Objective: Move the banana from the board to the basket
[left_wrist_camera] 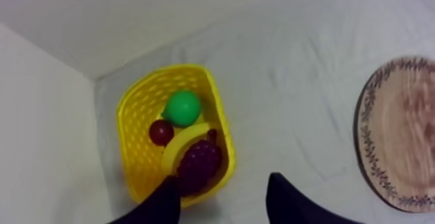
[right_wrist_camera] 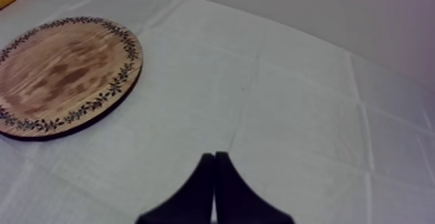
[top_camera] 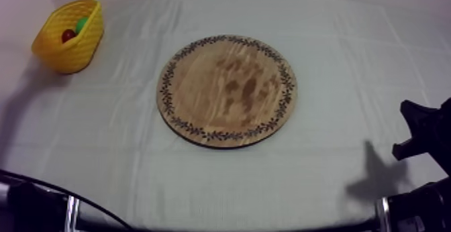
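The yellow basket stands at the table's far left corner. Inside it lie the banana, a bunch of dark grapes, a small red fruit and a green fruit. The round wooden board with its patterned rim sits in the middle of the table with nothing on it. My left gripper is open above the cloth just beside the basket, holding nothing. My right gripper is shut as a narrow wedge over bare cloth, well to the right of the board.
My right arm stands low at the table's right edge, casting a shadow on the cloth. Black parts of my left arm lie along the lower left edge. A wall rises behind the basket.
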{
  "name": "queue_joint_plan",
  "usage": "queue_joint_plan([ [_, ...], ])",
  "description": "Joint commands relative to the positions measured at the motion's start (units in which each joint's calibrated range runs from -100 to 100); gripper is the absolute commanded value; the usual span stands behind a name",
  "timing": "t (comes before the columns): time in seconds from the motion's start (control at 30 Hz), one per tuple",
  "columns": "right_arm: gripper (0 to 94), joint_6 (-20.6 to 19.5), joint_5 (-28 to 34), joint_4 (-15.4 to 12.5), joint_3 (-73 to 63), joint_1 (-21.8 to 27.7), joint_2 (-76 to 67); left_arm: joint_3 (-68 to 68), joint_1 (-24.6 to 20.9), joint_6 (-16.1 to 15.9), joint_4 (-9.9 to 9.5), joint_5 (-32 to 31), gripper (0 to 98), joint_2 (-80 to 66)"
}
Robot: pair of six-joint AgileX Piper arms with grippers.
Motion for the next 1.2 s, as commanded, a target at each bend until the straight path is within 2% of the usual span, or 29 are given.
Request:
queue_joint_plan([
  [0.0, 0.2, 0.0, 0.0, 0.0, 0.0, 0.0, 0.0, 4.4, 0.5, 1.9, 0.01, -3.1, 45.8, -7.2],
  [0.17, 0.2, 0.0, 0.0, 0.0, 0.0, 0.0, 0.0, 11.9, 1.3, 5.0, -0.33, -7.6, 36.6, -16.4],
  [0.33, 0.2, 0.0, 0.0, 0.0, 0.0, 0.0, 0.0, 21.8, 2.0, 7.8, -0.56, -13.9, 21.0, -25.6],
  [0.43, 0.2, 0.0, 0.0, 0.0, 0.0, 0.0, 0.0, 27.6, 2.3, 8.4, -0.56, -17.3, 10.1, -30.2],
  [0.53, 0.2, 0.0, 0.0, 0.0, 0.0, 0.0, 0.0, 33.5, 2.3, 8.9, -0.49, -20.2, 4.4, -34.0],
  [0.93, 0.2, 0.0, 0.0, 0.0, 0.0, 0.0, 0.0, 62.2, 2.1, 9.1, 1.22, -38.1, 0.2, -52.8],
  [1.17, 0.2, 0.0, 0.0, 0.0, 0.0, 0.0, 0.0, 76.1, 1.7, 10.3, 1.6, -45.1, 0.1, -62.7],
])
